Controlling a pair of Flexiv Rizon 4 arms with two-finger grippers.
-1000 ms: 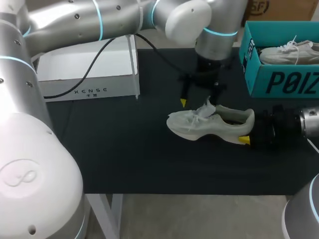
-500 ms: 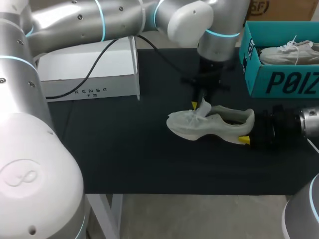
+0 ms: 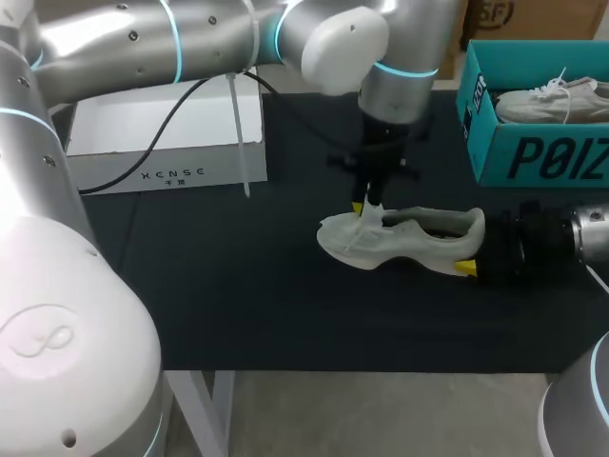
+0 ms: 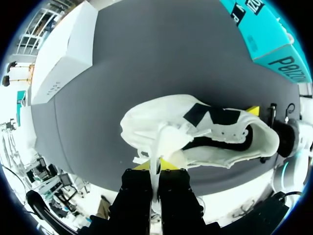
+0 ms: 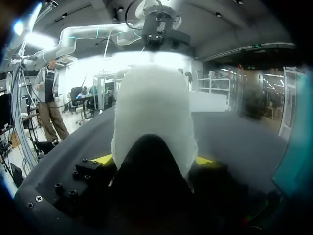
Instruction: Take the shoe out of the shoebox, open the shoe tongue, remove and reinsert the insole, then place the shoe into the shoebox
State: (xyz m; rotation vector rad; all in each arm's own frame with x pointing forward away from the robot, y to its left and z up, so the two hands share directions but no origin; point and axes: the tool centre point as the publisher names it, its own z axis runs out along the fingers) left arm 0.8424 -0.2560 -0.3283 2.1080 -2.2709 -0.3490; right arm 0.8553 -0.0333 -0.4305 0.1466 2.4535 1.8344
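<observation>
Right end effector [image 3: 473, 249] [image 5: 152, 161]: lies low on the near right part of the dark surface [image 3: 238, 286], fingers clamped on the heel of the shoe [image 3: 400, 243], one yellow tip on each side of the heel in the right wrist view.

Shoe: pale, out of the shoebox, upright on its sole near the middle of the surface, toe toward my left, heel toward my right. Dark interior visible through the opening [image 4: 215, 117].

Left end effector [image 3: 364, 209] [image 4: 155, 165]: comes down from above onto the shoe's forepart. Fingers close together, pinching the tongue [image 4: 164, 137], which rises as a white flap from the opening up between the yellow tips.

Far left: white box [image 3: 171, 143] on the surface. Far right: teal shoebox [image 3: 533, 157], open, with a second pale shoe [image 3: 547, 100] inside.
</observation>
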